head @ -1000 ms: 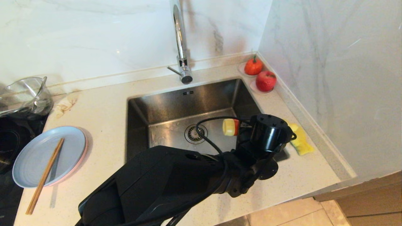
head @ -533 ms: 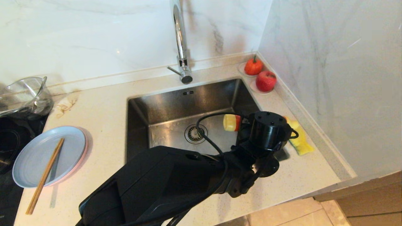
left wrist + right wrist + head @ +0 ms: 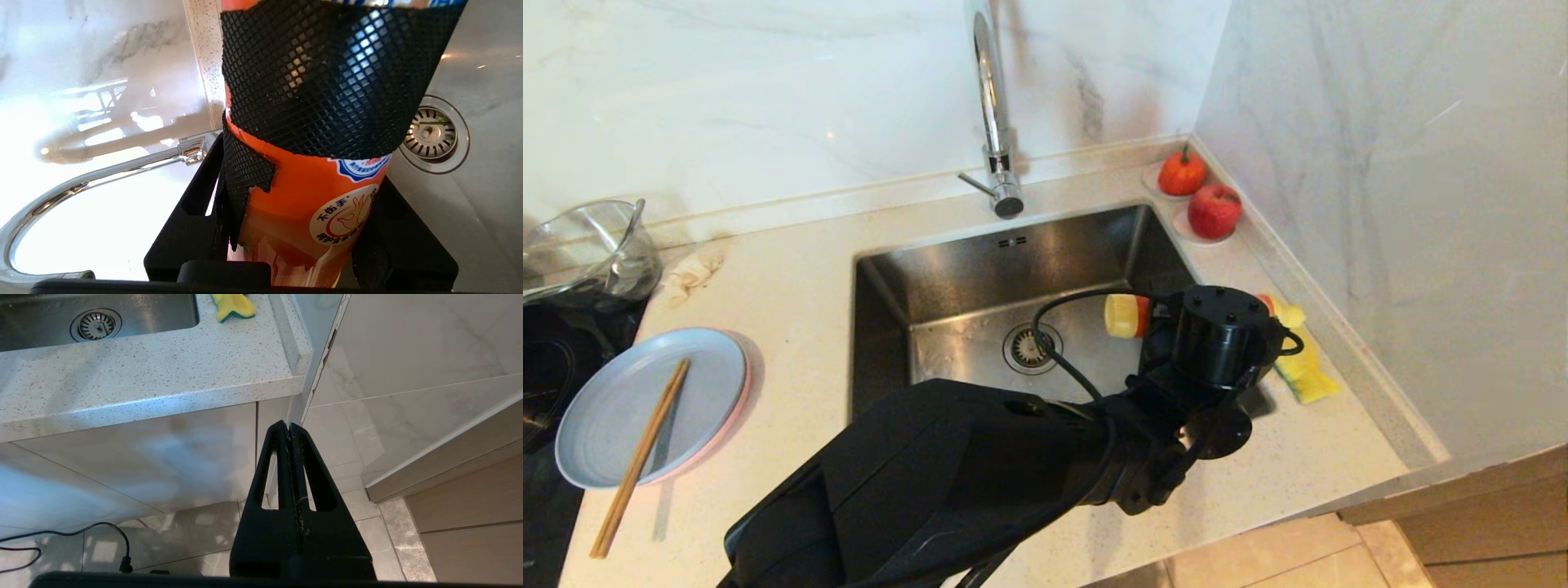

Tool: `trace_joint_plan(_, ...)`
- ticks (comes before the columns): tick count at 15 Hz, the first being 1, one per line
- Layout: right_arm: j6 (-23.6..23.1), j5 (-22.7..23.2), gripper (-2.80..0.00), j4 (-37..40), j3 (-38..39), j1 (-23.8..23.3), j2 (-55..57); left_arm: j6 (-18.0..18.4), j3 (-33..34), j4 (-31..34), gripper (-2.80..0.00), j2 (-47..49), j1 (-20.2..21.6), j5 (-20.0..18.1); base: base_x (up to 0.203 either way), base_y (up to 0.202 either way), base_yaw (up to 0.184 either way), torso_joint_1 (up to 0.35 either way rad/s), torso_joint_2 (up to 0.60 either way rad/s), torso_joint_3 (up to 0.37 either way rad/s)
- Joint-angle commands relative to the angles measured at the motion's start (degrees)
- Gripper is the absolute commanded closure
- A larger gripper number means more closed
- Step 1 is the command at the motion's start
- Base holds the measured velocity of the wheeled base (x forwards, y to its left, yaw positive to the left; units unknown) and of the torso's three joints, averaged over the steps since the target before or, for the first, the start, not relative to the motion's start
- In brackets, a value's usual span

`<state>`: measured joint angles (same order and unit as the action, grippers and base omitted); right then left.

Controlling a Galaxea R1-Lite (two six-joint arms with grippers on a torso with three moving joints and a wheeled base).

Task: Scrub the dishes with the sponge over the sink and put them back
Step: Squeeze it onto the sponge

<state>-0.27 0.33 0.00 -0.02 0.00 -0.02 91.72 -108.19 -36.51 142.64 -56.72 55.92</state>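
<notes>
My left end effector (image 3: 302, 228) grips an orange plastic dish-soap bottle with a yellow cap (image 3: 1125, 316), its pads clamped round the black mesh sleeve. Over the last second I have tipped it a little further, cap over the sponge, base over the square stainless-steel sink (image 3: 980, 269). The yellow sponge with the green face (image 3: 1303, 367) lies on the speckled desk (image 3: 792, 310) just beside my wrist, untouched. The light blue plate stacked on the pink plate (image 3: 621, 400) sits well apart, 2 wooden chopsticks (image 3: 641, 457) across it. My right end effector (image 3: 291, 430) hangs closed in front of the desk edge. I judge scrubbing has not begun.
</notes>
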Motion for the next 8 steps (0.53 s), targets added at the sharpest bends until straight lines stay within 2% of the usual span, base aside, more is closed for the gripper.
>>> trace_joint_plan(1,-0.1,0.0,0.00,0.0,-0.1,0.0,0.0,0.5,0.1,0.0,0.00,-0.3,-1.0,0.3,0.000,0.000,0.000,0.000,0.00,0.000)
trace_joint_plan(8,-0.1,0.0,0.00,0.0,-0.1,0.0,0.0,0.4,0.5,-0.1,0.00,-1.4,-1.6,0.3,0.000,0.000,0.000,0.000,0.00,0.000)
